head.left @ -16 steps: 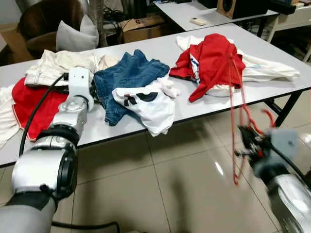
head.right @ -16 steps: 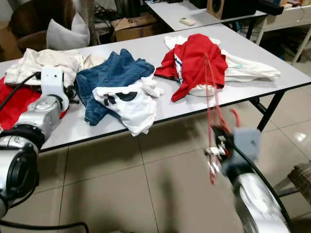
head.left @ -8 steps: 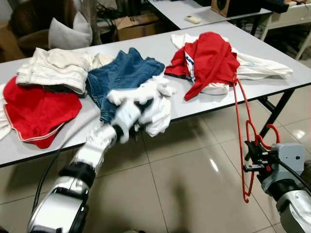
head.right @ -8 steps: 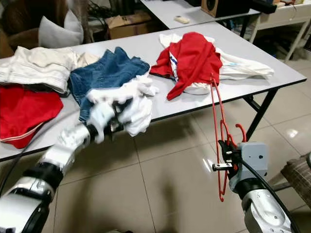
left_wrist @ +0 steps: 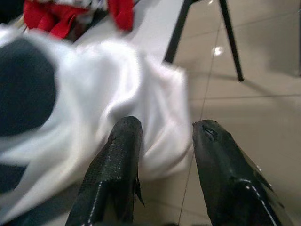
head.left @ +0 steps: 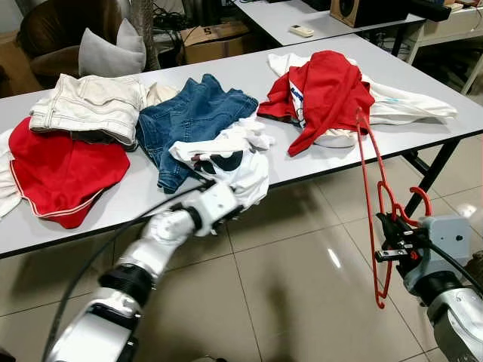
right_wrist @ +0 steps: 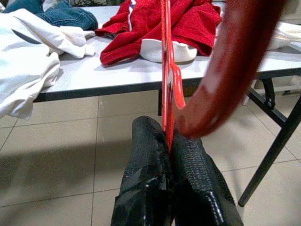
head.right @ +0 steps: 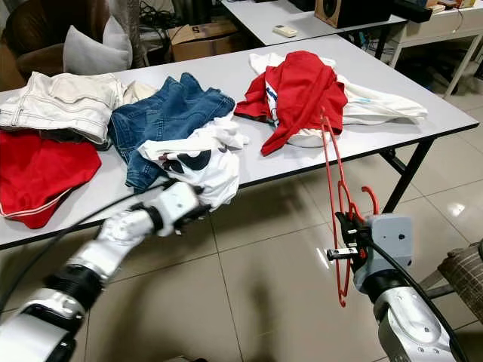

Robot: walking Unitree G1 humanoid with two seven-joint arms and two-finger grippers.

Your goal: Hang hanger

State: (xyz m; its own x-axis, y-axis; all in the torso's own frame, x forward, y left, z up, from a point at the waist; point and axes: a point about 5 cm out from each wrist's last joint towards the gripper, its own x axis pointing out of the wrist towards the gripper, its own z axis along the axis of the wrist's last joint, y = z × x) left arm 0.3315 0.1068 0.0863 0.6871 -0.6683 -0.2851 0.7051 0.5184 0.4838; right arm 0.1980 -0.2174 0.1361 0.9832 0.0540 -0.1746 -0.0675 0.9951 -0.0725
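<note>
Hanger [head.left: 375,204], a thin red plastic one, stood upright in the air beside the table [head.left: 423,132], just off its front edge and near its right-hand leg. The right gripper [right_wrist: 170,141] was pinched shut on the hanger's frame close to the hook, which curled up just beside the fingers. Held that way, the frame rose to the height of the tabletop and its lower end hung toward the tiled floor. This grip probably kept the hanger clear of the table and ready for a garment.

The left gripper [left_wrist: 162,136] was at the table's front edge, its two black fingers [left_wrist: 117,155] parted and facing the hem of the white shirt [head.left: 234,162] that drooped over the edge. It looked set to take that shirt, though the fingers had not closed on cloth.

Further back on the table lay jeans [head.left: 192,117], a red top [head.left: 328,90] nearest the hanger, a cream garment [head.left: 90,105] and another red cloth [head.left: 60,170].
</note>
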